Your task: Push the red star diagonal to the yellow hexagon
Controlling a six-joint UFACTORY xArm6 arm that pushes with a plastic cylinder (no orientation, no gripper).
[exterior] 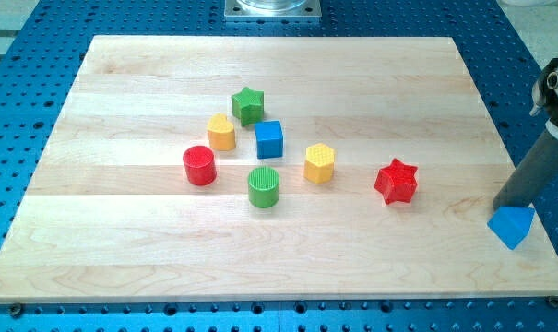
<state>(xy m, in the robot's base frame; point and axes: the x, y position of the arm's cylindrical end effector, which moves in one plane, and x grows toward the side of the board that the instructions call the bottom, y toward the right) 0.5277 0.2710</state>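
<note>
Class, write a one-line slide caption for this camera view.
Red star sits right of yellow hexagon; my tip touches a blue block at the board's right edge.

We count two stars, red (pixel 396 181) and green (pixel 247 105), two cylinders, two yellow blocks, two blue blocks.

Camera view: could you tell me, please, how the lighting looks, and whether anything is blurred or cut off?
Camera view: light is even and soft, with small faint shadows beneath blocks such as the red star and yellow hexagon; no strong glare on the wooden board; the blocks are sharp; the rod is cropped at the view's right, my tip hidden behind the blue block.
</note>
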